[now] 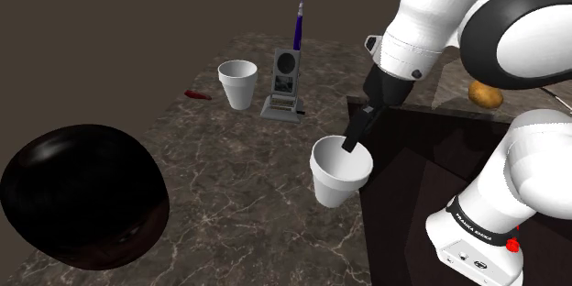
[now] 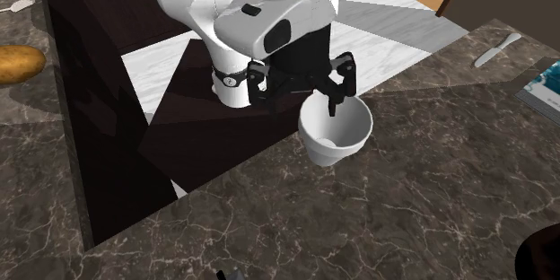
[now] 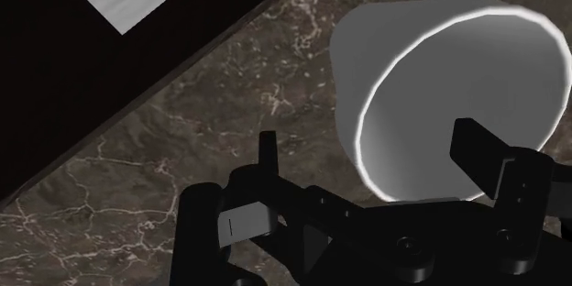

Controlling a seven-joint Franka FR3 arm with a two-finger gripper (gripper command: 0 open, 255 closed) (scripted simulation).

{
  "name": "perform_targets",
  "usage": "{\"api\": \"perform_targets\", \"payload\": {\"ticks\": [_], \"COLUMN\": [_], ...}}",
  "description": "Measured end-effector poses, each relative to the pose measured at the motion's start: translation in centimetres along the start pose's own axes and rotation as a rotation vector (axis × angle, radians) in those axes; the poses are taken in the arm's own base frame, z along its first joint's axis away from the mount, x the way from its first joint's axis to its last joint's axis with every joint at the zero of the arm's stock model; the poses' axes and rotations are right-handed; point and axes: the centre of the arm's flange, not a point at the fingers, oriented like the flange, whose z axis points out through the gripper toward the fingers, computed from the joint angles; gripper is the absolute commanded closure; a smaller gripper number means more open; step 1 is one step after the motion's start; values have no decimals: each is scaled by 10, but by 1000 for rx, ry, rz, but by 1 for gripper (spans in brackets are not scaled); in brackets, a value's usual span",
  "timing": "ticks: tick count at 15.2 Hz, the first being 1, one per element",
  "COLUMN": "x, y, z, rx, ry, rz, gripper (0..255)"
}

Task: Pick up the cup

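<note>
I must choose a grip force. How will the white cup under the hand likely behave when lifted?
The cup looks thin-walled and empty, so probably light, and its wall may flex under a hard squeeze. It narrows toward the base, so a nudge might tip it. The open hand straddles one wall, so it could tilt when lifted.

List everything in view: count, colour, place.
Near white tapered cup: one, white, counter, beside the stand.
Far white tapered cup: one, white, farther along the counter.
Grey handset in base: one, grey, purple antenna, beside far cup.
Small red object: one, red, beside far cup.
Glossy black rounded object: one, black, shoulder view's lower left.
Brown potato: one, brown, beyond stand.
White knife: one, white, second exterior view's upper right.
Dark veined counter: one, brown-grey, under these.
Black two-finger gripper: one, black, open, straddling near cup's wall.
</note>
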Motion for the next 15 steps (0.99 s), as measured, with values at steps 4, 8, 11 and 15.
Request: {"api": "perform_targets", "payload": {"ticks": [4,8,11,15], "x": [-3,-4,-4,-4], "y": [1,2,3,3], "z": [20,32,33,33], "rx": [1,1,2,2], "ry": [0,1,1,2], "rz": [0,0,0,0], "gripper": [0,255,255,255]}}
